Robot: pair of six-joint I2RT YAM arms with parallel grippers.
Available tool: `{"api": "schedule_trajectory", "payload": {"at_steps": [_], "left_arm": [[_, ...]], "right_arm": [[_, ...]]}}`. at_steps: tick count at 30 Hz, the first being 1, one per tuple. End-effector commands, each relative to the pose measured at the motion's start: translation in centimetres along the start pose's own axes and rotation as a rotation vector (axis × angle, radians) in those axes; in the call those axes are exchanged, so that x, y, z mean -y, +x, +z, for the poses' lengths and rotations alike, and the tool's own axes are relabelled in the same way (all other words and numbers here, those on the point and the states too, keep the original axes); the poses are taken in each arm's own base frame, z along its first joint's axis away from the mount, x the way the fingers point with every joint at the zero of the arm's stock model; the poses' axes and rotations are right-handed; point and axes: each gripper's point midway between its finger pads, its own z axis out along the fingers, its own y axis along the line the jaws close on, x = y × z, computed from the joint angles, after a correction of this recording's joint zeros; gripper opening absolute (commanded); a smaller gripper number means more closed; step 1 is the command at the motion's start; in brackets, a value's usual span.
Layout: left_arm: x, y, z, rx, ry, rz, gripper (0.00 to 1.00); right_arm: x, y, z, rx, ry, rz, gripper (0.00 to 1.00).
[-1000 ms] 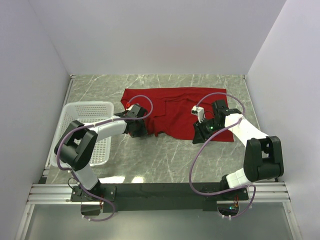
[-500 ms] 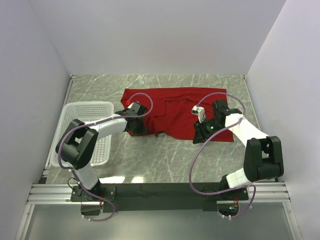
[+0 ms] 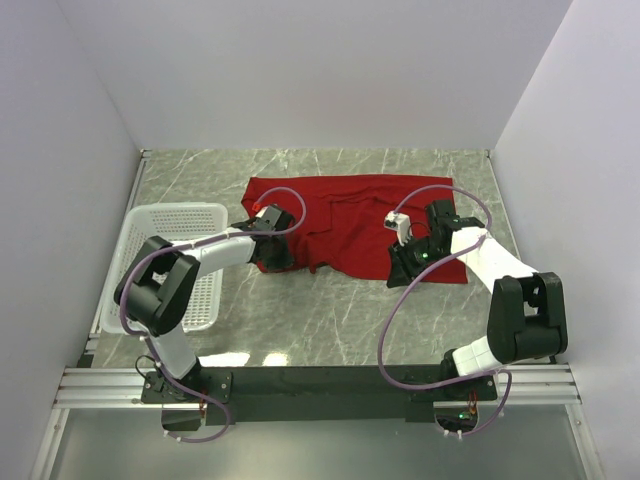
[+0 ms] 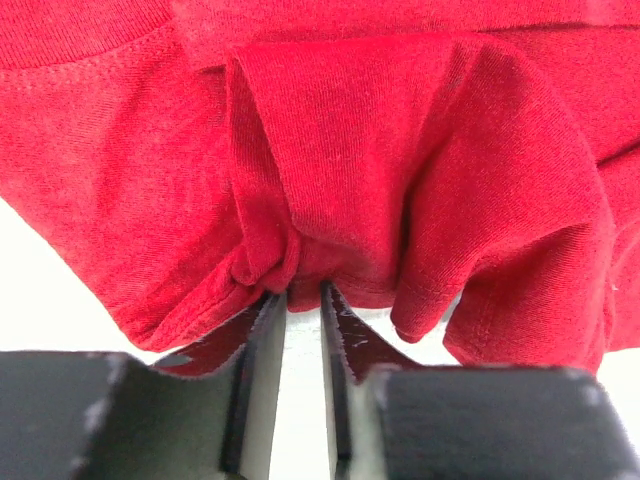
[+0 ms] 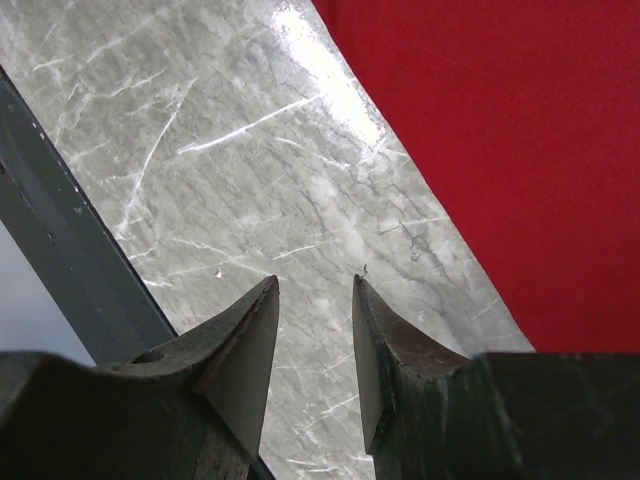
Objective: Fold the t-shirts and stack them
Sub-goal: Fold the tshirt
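Deep-red t-shirt [image 3: 350, 220] lay spread on the marble table [image 3: 330, 310], soft and limp (best taken at hem or shoulder, since it would likely sag), with the left gripper [image 4: 303, 292] closing on a bunched edge fold and the right gripper [image 5: 315, 285] parted, empty.

L arm [image 3: 200, 258] bends sharply at the elbow nr its base, forearm stretched fwd & inward, held low. L gripper [image 4: 303, 292] has its fingers nearly together, tips closing on a bunched fold of the t-shirt [image 4: 400, 150]. R arm [image 3: 495, 262] is folded at the elbow too, forearm angled inward, wrist tipped down. R gripper [image 5: 315, 285] jaws stand apart w/ nothing between them
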Motion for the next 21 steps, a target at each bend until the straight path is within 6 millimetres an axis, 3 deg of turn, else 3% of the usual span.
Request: {"api": "schedule_trajectory", "payload": {"at_steps": [1, 8, 11, 13, 17, 21], "left_arm": [[0.9, -0.6, 0.2, 0.013, 0.035, 0.007, 0.22], [1.1, -0.7, 0.0, 0.015, 0.051, 0.009, 0.1], [1.6, -1.0, -0.8, 0.022, 0.077, 0.011, 0.01], [2.1, -1.2, -1.8, 0.026, 0.107, 0.011, 0.01], [3.3, -1.3, -4.0, 0.025, 0.182, 0.009, 0.01], [4.1, -0.8, -6.6, 0.017, 0.273, 0.008, 0.01]], "right_arm": [[0.0, -0.5, -1.0, 0.027, 0.022, -0.027, 0.43], [0.3, -0.4, -1.7, 0.031, 0.04, -0.029, 0.43], [1.0, -0.1, -2.6, 0.026, 0.072, -0.014, 0.43], [1.7, 0.2, -3.2, 0.018, 0.104, -0.003, 0.43], [4.6, 1.0, -5.3, 0.014, 0.22, 0.057, 0.43], [8.8, 1.4, -8.6, 0.057, 0.399, 0.167, 0.43]]}}
